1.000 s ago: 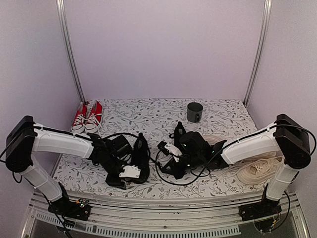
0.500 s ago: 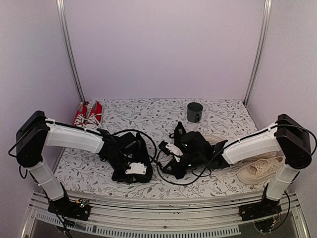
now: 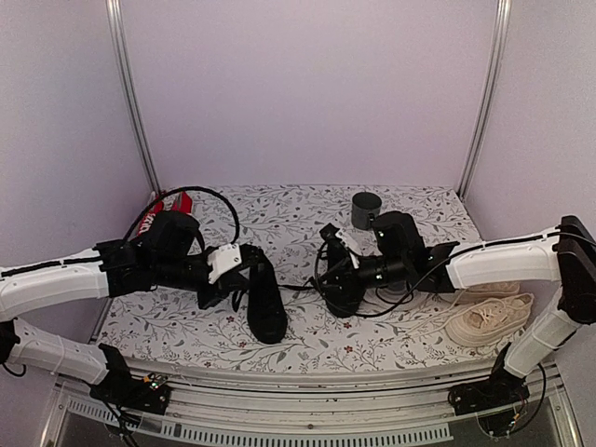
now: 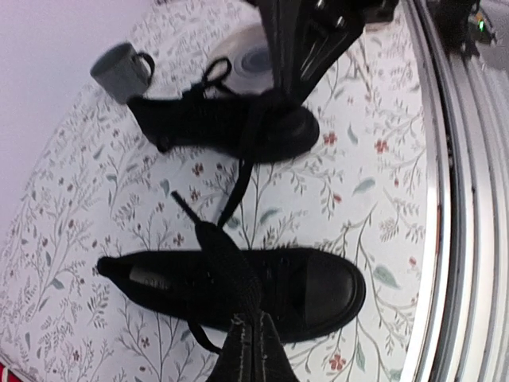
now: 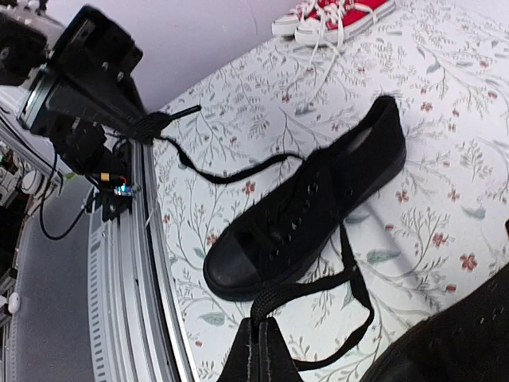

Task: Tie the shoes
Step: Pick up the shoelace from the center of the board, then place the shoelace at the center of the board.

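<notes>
The shoes are two black low-top sneakers on the flowered table. The left shoe (image 3: 264,300) (image 4: 238,288) (image 5: 310,213) lies toe toward the near edge. Its two laces are drawn out to opposite sides. My left gripper (image 3: 243,277) (image 4: 256,344) (image 5: 145,127) hovers just left of it, shut on one lace. My right gripper (image 3: 328,263) (image 5: 263,341) is shut on the other lace (image 5: 334,259), which loops back to the shoe. The right shoe (image 3: 341,291) (image 4: 227,126) (image 5: 461,342) lies under the right gripper, partly hidden by it.
Small red-and-white sneakers (image 3: 166,212) (image 5: 338,14) stand at the back left. A grey mug (image 3: 365,210) (image 4: 119,70) stands at the back, right of centre. Cream sneakers (image 3: 489,317) lie at the right, by the right arm. The table's metal rail (image 3: 307,377) runs along the near edge.
The left gripper has shut on a lace and pulled up and left. The right arm has drawn back to the right with its lace. The left shoe now lies uncovered.
</notes>
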Robot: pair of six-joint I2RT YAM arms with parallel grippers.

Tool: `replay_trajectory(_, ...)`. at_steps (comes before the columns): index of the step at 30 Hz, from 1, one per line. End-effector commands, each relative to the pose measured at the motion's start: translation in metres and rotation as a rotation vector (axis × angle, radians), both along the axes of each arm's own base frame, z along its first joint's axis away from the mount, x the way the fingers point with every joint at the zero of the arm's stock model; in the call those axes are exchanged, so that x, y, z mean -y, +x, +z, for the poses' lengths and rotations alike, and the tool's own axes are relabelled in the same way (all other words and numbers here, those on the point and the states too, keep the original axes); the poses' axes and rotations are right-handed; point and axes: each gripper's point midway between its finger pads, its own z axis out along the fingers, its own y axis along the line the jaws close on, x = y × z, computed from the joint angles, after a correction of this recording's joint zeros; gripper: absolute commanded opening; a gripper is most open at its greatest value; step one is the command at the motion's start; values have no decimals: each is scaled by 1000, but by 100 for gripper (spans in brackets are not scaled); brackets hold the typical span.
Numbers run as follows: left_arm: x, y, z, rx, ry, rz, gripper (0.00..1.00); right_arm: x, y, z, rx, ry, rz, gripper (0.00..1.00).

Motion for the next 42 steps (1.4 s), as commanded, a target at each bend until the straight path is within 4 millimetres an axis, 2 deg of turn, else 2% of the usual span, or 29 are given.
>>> replay_trajectory(1,32,-3,69,66,-398,-82,0,-24,31,52,78,146,63,1)
replay_trajectory(6,50,-2,92,50,-545,-195,0,-78,62,65,44,219,156,1)
replay_trajectory(9,41,10,103,16,-642,-196,0,-104,75,50,-30,240,179,1)
replay_trajectory(11,34,15,109,15,-703,-194,0,-116,76,43,-69,253,206,1)
replay_trajectory(13,31,23,105,6,-715,-169,0,-125,67,40,-94,273,255,3)
replay_trajectory(17,23,34,93,-37,-731,-117,0,-127,46,47,-118,303,375,7)
replay_trajectory(23,10,21,95,0,-782,-133,0,-129,45,46,-129,296,376,5)
replay_trajectory(28,5,3,102,7,-832,-186,0,-153,41,33,-130,281,328,4)
replay_trajectory(31,4,3,103,9,-847,-179,0,-167,42,31,-142,284,294,6)
replay_trajectory(33,2,3,104,-7,-866,-166,0,-171,42,27,-145,277,274,16)
replay_trajectory(34,1,3,106,-7,-883,-162,0,-170,41,25,-150,271,271,26)
replay_trajectory(36,-4,7,109,-16,-919,-133,0,-163,41,26,-147,263,259,37)
replay_trajectory(42,-12,31,100,-66,-936,8,0,-124,66,55,27,234,133,54)
